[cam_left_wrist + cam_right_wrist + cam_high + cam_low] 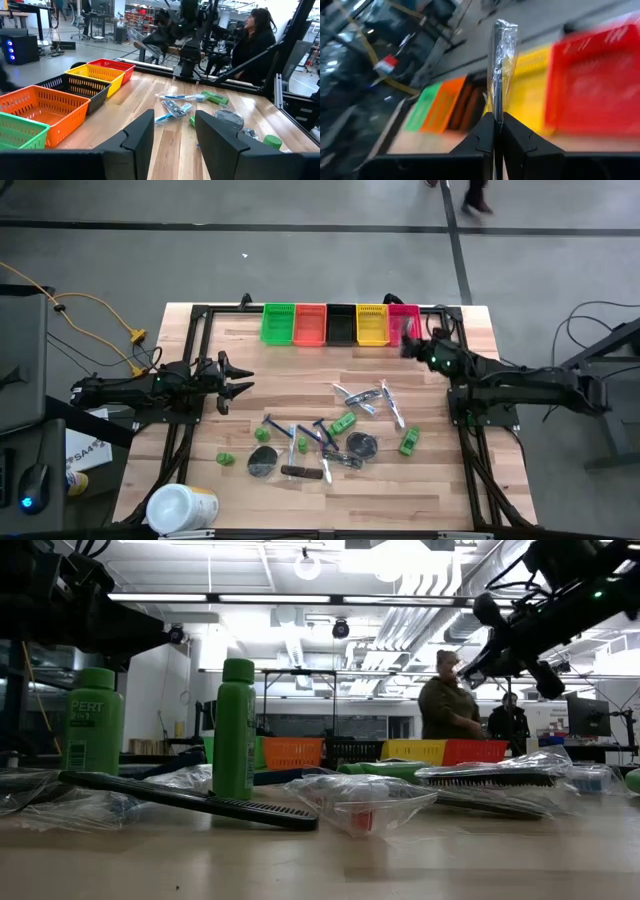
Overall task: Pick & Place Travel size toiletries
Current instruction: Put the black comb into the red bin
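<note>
The toiletries lie scattered mid-table: green mini bottles (pixel 343 422) (pixel 236 730), blue razors (pixel 322 435), toothbrushes (pixel 395 405), dark discs (pixel 263 461) and a black comb (pixel 300 472) (pixel 200 802). My right gripper (pixel 408 345) (pixel 498 120) hovers by the red bin (pixel 403 320), shut on a slim item in clear wrap (pixel 499 65). My left gripper (pixel 240 377) (pixel 174 125) waits open above the table's left side, pointing toward the pile. My right gripper pinches the slim wrapped item between its two fingers at one end (pixel 497 112). The rest of the item sticks straight out past the fingertips, its crinkled wrap end (pixel 505 27) farthest out. The item is lifted clear, above the near edges of the yellow and red bins.
A row of bins stands along the far edge: green (pixel 279 323), orange (pixel 311 323), black (pixel 341 323), yellow (pixel 371 325) and red. A large white tub (pixel 182 508) lies at the near left corner. People stand in the room beyond (pixel 447 700).
</note>
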`<action>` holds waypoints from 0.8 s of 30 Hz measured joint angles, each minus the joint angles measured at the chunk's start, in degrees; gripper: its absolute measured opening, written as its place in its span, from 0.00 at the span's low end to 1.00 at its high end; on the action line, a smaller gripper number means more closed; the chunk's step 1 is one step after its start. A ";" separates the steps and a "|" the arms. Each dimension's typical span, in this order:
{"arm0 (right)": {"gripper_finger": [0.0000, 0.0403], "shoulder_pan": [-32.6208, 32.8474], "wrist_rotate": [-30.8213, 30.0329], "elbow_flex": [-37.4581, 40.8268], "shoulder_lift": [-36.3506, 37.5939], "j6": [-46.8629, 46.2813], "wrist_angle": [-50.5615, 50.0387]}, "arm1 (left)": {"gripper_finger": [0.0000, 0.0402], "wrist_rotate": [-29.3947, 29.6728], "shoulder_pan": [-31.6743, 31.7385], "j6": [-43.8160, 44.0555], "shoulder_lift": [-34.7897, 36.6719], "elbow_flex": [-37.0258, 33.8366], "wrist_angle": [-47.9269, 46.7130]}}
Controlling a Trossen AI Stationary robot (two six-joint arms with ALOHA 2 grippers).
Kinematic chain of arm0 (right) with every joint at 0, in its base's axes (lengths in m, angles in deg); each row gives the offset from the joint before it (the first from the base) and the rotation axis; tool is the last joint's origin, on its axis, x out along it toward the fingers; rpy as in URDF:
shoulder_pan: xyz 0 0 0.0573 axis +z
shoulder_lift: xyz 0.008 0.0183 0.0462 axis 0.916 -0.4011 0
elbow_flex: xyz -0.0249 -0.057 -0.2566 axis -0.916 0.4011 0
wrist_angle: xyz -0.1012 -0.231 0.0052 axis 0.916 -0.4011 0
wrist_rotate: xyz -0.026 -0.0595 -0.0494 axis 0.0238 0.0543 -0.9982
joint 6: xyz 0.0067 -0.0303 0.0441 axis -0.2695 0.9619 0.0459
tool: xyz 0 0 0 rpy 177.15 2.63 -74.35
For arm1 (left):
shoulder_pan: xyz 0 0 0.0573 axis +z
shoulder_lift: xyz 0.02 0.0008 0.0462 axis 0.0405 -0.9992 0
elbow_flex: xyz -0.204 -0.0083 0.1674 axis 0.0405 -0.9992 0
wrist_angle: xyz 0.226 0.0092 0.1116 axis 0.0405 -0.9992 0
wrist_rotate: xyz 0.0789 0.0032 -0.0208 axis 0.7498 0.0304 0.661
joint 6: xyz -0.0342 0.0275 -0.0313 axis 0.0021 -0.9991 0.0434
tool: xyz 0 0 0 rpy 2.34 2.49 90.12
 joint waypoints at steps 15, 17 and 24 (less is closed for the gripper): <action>0.03 -20.56 2.77 -12.14 -17.05 35.61 0.13 | 0.36 -0.01 0.00 0.00 0.00 0.00 0.01; 0.03 -22.05 5.16 -13.67 -20.49 37.56 -0.04 | 0.36 -0.01 0.00 0.00 0.00 0.00 0.01; 0.03 -26.77 11.76 -21.88 -32.10 43.97 -4.89 | 0.36 -0.01 0.00 0.00 0.00 0.00 0.01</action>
